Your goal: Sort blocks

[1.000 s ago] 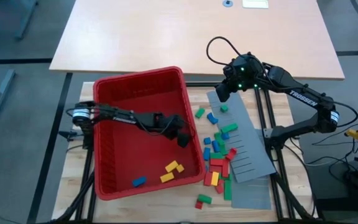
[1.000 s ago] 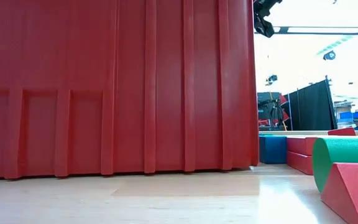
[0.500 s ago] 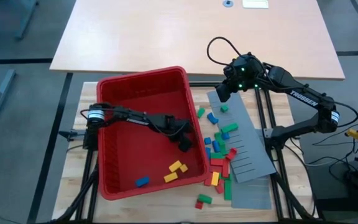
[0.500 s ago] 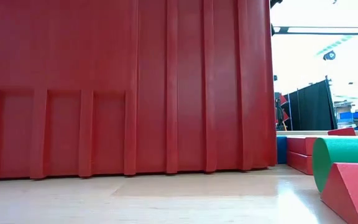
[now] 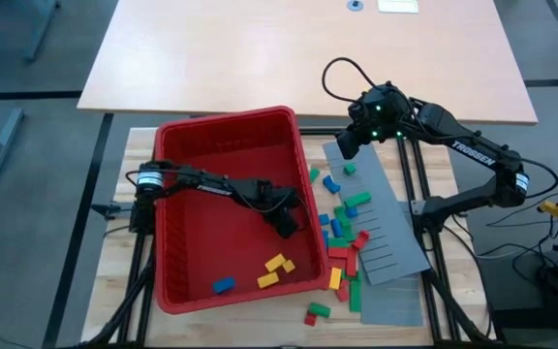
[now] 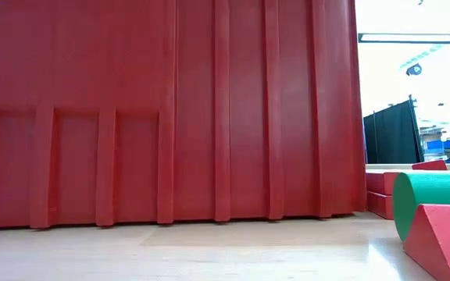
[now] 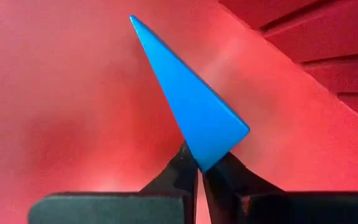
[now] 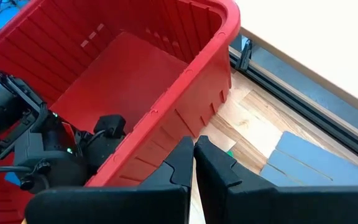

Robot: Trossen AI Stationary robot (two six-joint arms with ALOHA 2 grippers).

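My left gripper [image 5: 287, 225] reaches into the red bin [image 5: 231, 136], close to its right wall, and is shut on a blue block [image 7: 194, 106]. That block does not show in the high view. Three yellow blocks [image 5: 275, 269] and one blue block [image 5: 223, 285] lie on the bin floor near its front. Several red, green, blue and yellow blocks [image 5: 342, 233] lie loose on the table right of the bin. My right gripper [image 5: 347, 143] hangs shut and holds nothing above the far end of the grey slotted panel [image 5: 381, 223]. My left gripper pinches one pointed corner of the blue block [image 7: 201, 160] between its two fingers, only at their free ends. The rest of the block juts out beyond the fingertips over the bin floor. Whether it rests on the floor I cannot tell.
The bin wall [image 6: 170, 117] fills most of the low view. A green cylinder [image 6: 436, 199] and a red wedge [image 6: 444, 242] lie close to that camera at its right. A second grey panel [image 5: 395, 302] lies near the front right. A large tan tabletop [image 5: 298, 48] stands behind.
The red bin has slid along the table toward its right edge, closing on the loose blocks. My left arm has gone the same way with it, and its gripper stays by the bin's right wall. The blocks on the bin floor have ridden along.
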